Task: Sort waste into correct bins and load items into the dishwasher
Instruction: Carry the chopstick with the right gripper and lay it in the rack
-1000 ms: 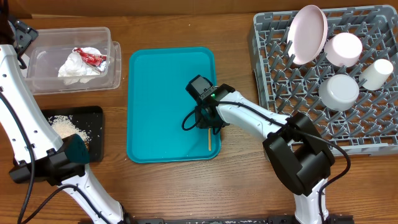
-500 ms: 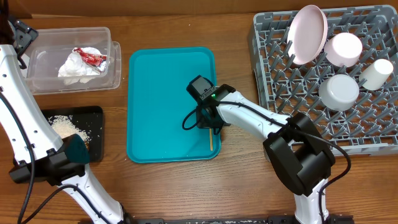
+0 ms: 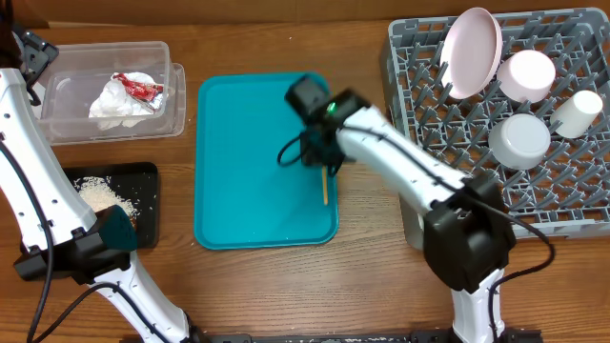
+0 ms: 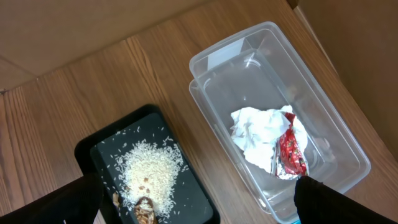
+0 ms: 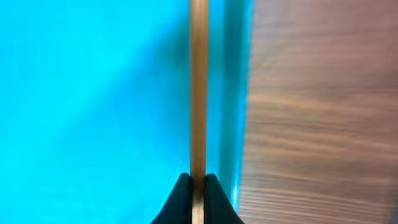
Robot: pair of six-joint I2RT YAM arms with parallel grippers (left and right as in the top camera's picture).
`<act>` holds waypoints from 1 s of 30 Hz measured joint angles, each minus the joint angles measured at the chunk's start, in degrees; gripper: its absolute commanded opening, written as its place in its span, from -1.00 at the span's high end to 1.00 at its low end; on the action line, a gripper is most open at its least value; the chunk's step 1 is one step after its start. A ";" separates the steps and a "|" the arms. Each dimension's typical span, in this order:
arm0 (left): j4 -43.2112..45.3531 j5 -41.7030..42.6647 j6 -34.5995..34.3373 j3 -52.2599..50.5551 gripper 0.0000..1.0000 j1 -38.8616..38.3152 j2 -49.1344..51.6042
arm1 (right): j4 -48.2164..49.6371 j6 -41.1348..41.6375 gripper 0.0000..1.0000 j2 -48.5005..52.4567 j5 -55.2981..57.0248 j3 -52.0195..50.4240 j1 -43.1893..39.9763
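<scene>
My right gripper [image 3: 324,168] is shut on the thin wooden stick [image 3: 324,188] and holds it over the right edge of the teal tray [image 3: 248,162]; in the right wrist view the stick [image 5: 198,87] runs straight up from the closed fingertips [image 5: 198,186]. The clear tub [image 3: 105,90] holds the white napkin [image 4: 261,134] and red wrapper [image 4: 291,149]. The black tray [image 4: 149,174] holds rice and brown bits. The grey rack [image 3: 496,133] carries the pale plate [image 3: 474,50], a white bowl [image 3: 519,140], another bowl [image 3: 527,74] and the cup [image 3: 578,111]. My left gripper [image 4: 199,214] is open, above tub and black tray.
The left arm's base [image 3: 76,248] stands at the front left by the black tray. The wooden table [image 3: 362,267] shows bare between the teal tray and the rack.
My right gripper has lifted and moved toward the back with the stick; the stick's lower end now hangs over the tray's right rim. The left arm has not moved.
</scene>
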 measured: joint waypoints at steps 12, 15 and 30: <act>0.00 0.00 -0.02 0.02 -1.00 0.00 0.00 | -6.75 -18.97 0.91 0.00 -1.66 21.05 -23.69; 0.00 0.00 0.00 0.02 -1.00 0.00 0.00 | -6.80 -22.49 0.91 0.07 -2.78 21.00 -28.85; 0.00 0.00 -0.02 0.00 -1.00 0.00 0.00 | -0.28 -27.10 0.38 0.07 -9.49 11.41 -32.15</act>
